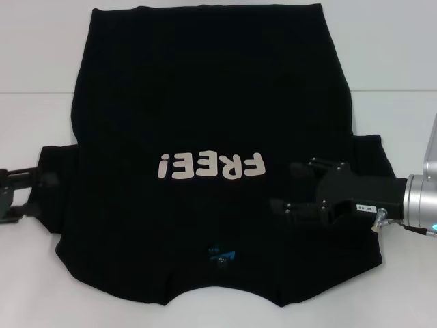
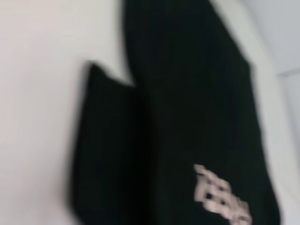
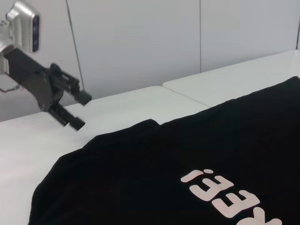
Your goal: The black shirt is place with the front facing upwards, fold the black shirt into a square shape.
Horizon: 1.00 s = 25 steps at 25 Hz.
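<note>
Clearly black shirt (image 1: 205,102) lies flat, front up, mid worktop (image 1: 41,48). We judge it soft, light, floppy; pinch sleeve edges. Right hand (image 1: 283,188) open above shirt's body; left hand (image 1: 13,198) open beside left sleeve.

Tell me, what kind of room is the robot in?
Probably a lab or test room. The black shirt lies flat on a bare white table before plain white wall panels, with the left gripper at its left sleeve and right gripper over its body.
</note>
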{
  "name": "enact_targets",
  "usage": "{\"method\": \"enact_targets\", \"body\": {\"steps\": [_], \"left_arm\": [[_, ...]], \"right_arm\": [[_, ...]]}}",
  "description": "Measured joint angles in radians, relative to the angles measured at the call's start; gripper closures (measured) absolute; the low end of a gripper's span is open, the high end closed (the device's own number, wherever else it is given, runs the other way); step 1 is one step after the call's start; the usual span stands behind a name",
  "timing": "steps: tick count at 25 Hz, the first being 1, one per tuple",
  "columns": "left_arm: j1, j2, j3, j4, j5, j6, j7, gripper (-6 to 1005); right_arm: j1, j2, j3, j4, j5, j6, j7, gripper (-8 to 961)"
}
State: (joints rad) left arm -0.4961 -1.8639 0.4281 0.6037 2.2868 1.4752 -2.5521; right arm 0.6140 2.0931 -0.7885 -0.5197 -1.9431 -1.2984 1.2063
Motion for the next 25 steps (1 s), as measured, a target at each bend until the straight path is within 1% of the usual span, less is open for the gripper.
{"method": "enact_targets", "body": {"steps": [6, 11, 20, 25], "left_arm": [[-0.001, 0.003, -0.012, 0.0, 0.038, -0.086, -0.095, 173], [-0.013, 0.013, -0.028, -0.006, 0.089, -0.094, -0.172, 174], [-0.031, 0.016, -0.026, -0.05, 0.097, -0.102, -0.244, 175], [-0.034, 0.016, -0.023, -0.051, 0.11, -0.116, -0.256, 175]], "right_arm": [[0.005, 0.001, 0.0, 0.004, -0.001, 0.003, -0.001, 13], [0.007, 0.001, 0.0, 0.005, -0.001, 0.007, 0.001, 13], [0.007, 0.001, 0.0, 0.008, -0.002, 0.008, 0.001, 13], [0.007, 0.001, 0.0, 0.009, -0.001, 0.008, -0.002, 13]]}}
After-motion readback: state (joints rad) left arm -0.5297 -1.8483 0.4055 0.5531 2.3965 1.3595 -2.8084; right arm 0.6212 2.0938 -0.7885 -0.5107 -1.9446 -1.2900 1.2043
